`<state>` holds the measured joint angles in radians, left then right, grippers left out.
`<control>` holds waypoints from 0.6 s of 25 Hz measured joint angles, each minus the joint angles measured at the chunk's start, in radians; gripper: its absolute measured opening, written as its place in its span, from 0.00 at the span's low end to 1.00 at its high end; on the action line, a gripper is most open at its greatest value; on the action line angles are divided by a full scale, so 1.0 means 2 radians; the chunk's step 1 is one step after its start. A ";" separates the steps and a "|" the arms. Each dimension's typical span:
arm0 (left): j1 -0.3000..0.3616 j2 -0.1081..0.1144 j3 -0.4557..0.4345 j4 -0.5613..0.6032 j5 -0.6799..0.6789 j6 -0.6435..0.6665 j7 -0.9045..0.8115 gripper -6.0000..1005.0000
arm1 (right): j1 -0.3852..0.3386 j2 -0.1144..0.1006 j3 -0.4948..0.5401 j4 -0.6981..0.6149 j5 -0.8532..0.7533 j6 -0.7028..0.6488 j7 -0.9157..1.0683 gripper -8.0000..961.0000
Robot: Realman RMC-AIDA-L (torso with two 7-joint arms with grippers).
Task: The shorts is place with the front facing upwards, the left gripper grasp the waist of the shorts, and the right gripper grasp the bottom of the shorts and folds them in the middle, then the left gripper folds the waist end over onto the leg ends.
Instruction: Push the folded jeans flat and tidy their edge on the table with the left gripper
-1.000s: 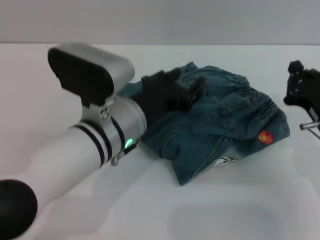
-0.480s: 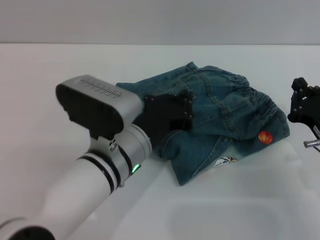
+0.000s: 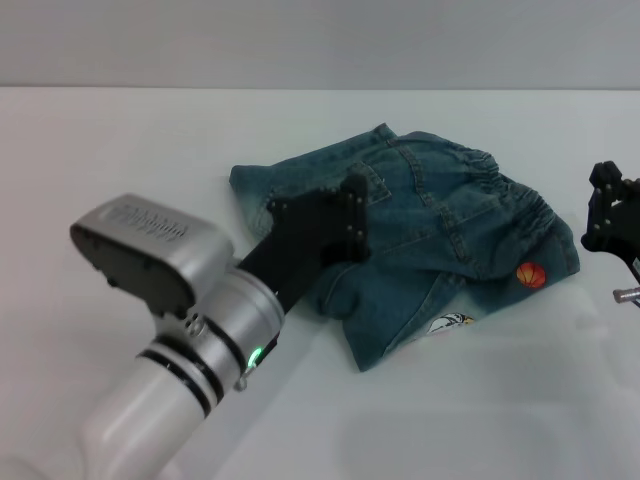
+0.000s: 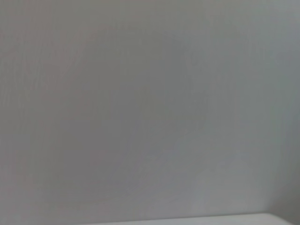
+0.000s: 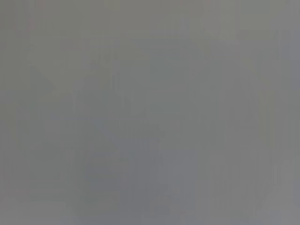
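Observation:
The blue denim shorts [image 3: 440, 245] lie folded in a heap on the white table [image 3: 120, 150], right of centre in the head view. The gathered waist of the shorts [image 3: 505, 190] lies on top at the far right, above an orange basketball patch [image 3: 531, 274] and a cartoon print [image 3: 450, 322]. I cannot pick out the leg ends in the heap. My left gripper [image 3: 345, 205] hovers over the near left part of the denim, and no cloth hangs from it. My right gripper [image 3: 610, 210] stands at the right edge, apart from the shorts. Both wrist views show blank grey, the left one with a white strip along its bottom edge.
A grey wall [image 3: 320, 40] runs behind the table's far edge. My left arm [image 3: 190, 340] reaches in from the near left corner. A thin metal part [image 3: 625, 295] sticks out below the right gripper.
My left arm has drawn back slightly toward the near left and sunk a little lower, and its gripper is still over the shorts. The right gripper has slid a little to the right. The shorts have stayed put.

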<state>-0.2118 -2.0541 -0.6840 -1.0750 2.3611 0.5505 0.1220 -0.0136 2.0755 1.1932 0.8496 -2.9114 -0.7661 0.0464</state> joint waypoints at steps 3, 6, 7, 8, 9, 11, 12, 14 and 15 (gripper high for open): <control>-0.019 -0.002 0.019 0.073 0.057 0.067 -0.134 0.01 | -0.001 0.000 -0.001 -0.005 0.000 0.000 0.009 0.01; -0.046 -0.004 0.041 0.134 0.079 0.119 -0.206 0.01 | -0.003 0.001 -0.003 -0.012 0.000 -0.007 0.027 0.01; -0.057 -0.006 0.049 0.154 0.083 0.134 -0.217 0.01 | -0.005 0.001 -0.004 -0.013 0.000 -0.010 0.030 0.01; -0.062 -0.006 0.056 0.164 0.084 0.139 -0.220 0.02 | -0.008 0.001 -0.005 -0.014 0.000 -0.015 0.032 0.01; -0.069 -0.007 0.061 0.172 0.084 0.141 -0.223 0.02 | -0.012 0.001 -0.007 -0.014 0.000 -0.017 0.032 0.01; -0.082 -0.006 0.079 0.184 0.084 0.138 -0.238 0.02 | -0.021 0.001 -0.010 -0.013 0.000 -0.020 0.032 0.01; -0.085 -0.006 0.084 0.186 0.085 0.137 -0.241 0.02 | -0.026 0.001 -0.011 -0.013 0.000 -0.021 0.032 0.01; -0.089 -0.006 0.095 0.193 0.086 0.135 -0.246 0.03 | -0.031 0.001 -0.012 -0.012 0.000 -0.022 0.033 0.01; -0.091 -0.006 0.101 0.196 0.087 0.131 -0.251 0.03 | -0.033 0.001 -0.012 -0.012 0.000 -0.022 0.034 0.01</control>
<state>-0.3939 -2.0652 -0.4817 -0.6834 2.5344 0.8125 -0.3799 -0.0789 2.0770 1.1695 0.8257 -2.9115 -0.8093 0.1149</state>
